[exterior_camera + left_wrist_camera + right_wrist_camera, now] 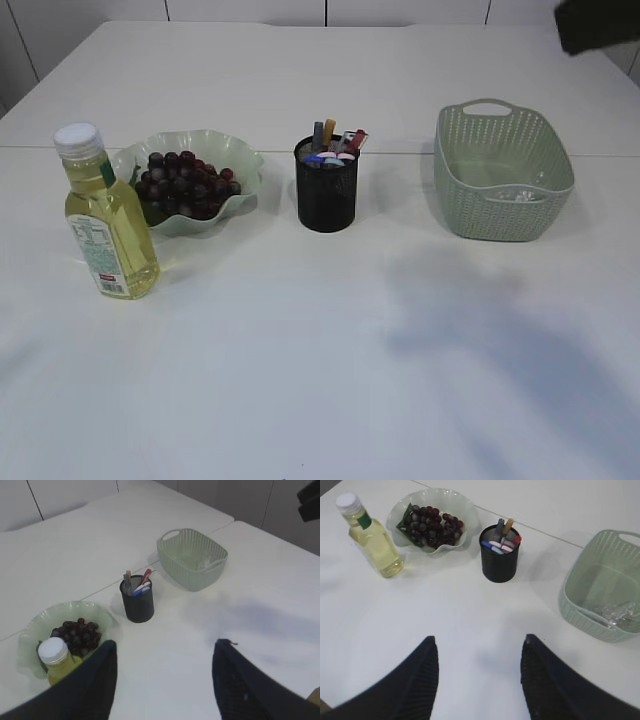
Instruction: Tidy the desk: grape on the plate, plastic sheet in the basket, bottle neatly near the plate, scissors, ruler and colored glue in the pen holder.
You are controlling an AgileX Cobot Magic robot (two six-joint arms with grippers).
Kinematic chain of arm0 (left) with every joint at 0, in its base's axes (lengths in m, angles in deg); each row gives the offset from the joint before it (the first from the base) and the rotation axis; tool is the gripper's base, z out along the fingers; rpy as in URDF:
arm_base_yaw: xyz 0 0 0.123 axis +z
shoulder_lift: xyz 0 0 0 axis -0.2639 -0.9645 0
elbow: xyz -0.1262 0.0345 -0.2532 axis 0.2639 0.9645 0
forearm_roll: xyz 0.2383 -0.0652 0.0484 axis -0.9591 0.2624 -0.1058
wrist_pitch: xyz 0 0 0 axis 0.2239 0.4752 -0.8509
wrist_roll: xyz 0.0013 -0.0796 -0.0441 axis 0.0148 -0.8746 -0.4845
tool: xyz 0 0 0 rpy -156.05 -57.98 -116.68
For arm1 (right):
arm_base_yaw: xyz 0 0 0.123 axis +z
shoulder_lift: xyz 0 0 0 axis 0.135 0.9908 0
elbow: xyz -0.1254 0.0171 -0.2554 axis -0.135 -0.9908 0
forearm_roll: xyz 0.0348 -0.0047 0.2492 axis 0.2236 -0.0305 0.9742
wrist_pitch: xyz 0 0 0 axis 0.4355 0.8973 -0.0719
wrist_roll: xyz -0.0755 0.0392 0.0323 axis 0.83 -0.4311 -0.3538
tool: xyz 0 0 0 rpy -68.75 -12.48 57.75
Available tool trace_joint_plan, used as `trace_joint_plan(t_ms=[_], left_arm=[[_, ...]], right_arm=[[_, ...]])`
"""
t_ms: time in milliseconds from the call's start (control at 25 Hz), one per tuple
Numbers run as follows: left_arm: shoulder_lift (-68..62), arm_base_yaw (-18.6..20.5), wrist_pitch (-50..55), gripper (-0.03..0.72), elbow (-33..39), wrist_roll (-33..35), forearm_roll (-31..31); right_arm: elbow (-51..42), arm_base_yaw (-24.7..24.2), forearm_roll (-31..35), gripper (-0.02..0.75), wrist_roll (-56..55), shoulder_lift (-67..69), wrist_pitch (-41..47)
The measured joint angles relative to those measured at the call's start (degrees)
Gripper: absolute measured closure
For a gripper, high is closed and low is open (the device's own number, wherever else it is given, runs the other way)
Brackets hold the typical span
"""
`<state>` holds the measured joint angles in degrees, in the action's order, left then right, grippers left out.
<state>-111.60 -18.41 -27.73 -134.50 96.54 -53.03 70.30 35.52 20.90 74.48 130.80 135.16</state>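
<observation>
Bottle (105,215) stands upright at left of the exterior view, beside the plate (243,170); judged heavy, smooth, slippery; best gripped mid-body. Left end effector (165,680) and right end effector (479,680) both released, empty.

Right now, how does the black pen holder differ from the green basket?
The pen holder is a tall, narrow black cylinder; the basket is wide, low and pale green with a handle. The pen holder is packed with upright items, while the basket holds only a clear plastic sheet. Both are perforated, open-topped containers.
</observation>
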Motion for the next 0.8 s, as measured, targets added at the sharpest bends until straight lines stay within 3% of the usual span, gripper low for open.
trace_joint_plan(t_ms=[280, 800], left_arm=[[12.2, 0.0, 0.6, 0.252, 10.6, 0.0, 2.1], [30.9, 0.0, 1.1, 0.252, 23.9, 0.0, 3.7]], right_arm=[[-12.7, 1.9, 0.0, 0.311, -1.0, -14.6, -1.0], [-31.3, 1.9, 2.6, 0.311, -1.5, -42.0, 0.2]])
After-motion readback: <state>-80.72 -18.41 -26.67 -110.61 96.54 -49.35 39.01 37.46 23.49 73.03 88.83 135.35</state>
